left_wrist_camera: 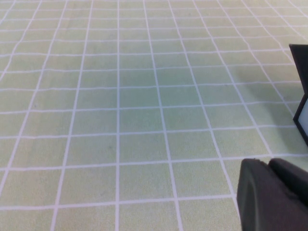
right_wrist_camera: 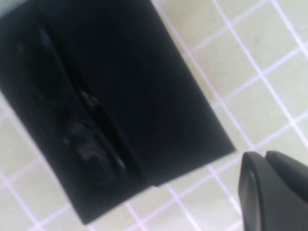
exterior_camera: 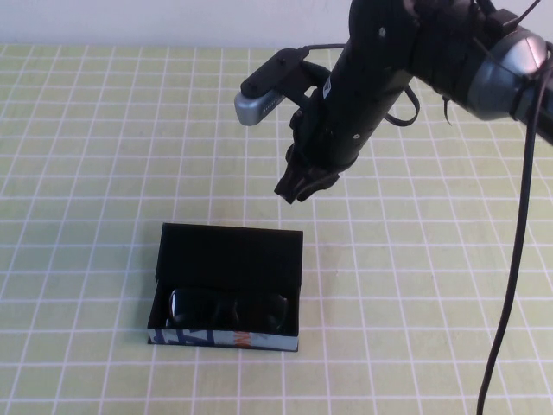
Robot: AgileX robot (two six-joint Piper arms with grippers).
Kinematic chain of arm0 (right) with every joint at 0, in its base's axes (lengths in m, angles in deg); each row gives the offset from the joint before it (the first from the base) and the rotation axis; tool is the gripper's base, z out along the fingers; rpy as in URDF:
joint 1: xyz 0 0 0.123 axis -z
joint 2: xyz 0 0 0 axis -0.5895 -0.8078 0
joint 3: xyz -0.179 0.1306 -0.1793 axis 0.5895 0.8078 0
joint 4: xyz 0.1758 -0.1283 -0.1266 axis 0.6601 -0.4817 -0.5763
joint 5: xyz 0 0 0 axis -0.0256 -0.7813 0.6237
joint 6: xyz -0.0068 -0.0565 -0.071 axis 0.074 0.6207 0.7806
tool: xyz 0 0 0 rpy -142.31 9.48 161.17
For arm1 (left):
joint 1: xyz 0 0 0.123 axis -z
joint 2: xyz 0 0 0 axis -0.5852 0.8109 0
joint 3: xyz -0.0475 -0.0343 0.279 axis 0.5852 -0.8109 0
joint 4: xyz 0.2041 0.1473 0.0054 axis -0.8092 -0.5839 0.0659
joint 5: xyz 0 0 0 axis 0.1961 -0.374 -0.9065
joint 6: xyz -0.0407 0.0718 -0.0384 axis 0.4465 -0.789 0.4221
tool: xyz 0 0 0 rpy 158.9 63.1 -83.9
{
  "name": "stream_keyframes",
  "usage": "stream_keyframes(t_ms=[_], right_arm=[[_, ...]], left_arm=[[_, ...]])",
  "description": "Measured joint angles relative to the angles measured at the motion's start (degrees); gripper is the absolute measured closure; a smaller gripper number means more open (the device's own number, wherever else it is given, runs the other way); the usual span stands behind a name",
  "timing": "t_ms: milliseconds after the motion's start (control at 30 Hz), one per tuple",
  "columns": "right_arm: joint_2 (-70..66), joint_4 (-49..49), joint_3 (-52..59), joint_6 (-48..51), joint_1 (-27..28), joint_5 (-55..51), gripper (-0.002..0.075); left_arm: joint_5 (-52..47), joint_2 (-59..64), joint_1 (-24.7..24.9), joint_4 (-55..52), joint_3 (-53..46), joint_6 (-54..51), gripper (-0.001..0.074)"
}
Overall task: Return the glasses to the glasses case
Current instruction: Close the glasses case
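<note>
Green-gridded desk [exterior_camera: 86,173] carries the open glasses case [exterior_camera: 227,290], the glasses [exterior_camera: 227,309] lying inside. Right gripper [exterior_camera: 304,183] hangs above and behind the case, fingers together, holding nothing, arm angled down. Left gripper [left_wrist_camera: 274,195] low over bare desk, closed.

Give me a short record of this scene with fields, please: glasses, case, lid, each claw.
glasses: black-rimmed glasses lying inside the case
case: black glasses case on the checked tablecloth
lid: open, standing up behind the glasses
right claw: right claw above the table, beyond the case, holding nothing
left claw: left claw only in its wrist view, low over the cloth, case edge nearby
</note>
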Motion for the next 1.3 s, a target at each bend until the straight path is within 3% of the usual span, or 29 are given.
stream_keyframes(t_ms=[233, 433, 567, 700, 867, 1067, 1300], right_arm=[[0.0, 3.95, 0.0, -0.22, 0.7, 0.0, 0.0737], [0.0, 5.69, 0.0, -2.48, 0.7, 0.0, 0.0737], [-0.12, 8.29, 0.0, -3.34, 0.7, 0.25, 0.0737], [-1.27, 9.74, 0.0, -6.11, 0.7, 2.14, 0.0737], [-2.3, 10.53, 0.0, -7.59, 0.7, 3.51, 0.0737], [-2.69, 10.52, 0.0, -9.03, 1.04, 3.59, 0.0737], [-2.69, 10.75, 0.0, -10.09, 2.46, 3.18, 0.0737]], left_arm=[[3.56, 0.0, 0.0, 0.87, 0.0, 0.31, 0.0739], [16.71, 0.0, 0.0, 16.13, 0.0, 6.3, 0.0739], [19.43, 0.0, 0.0, 20.19, 0.0, 7.33, 0.0739], [11.09, 3.67, 0.25, 23.22, 3.52, 7.66, 0.0739], [-0.79, 18.43, 2.33, 25.58, 11.87, 5.69, 0.0739], [-13.85, 37.98, 4.72, 32.09, 20.69, -9.44, 0.0739], [-17.2, 56.76, 5.68, 56.68, 23.39, -38.9, 0.0739]])
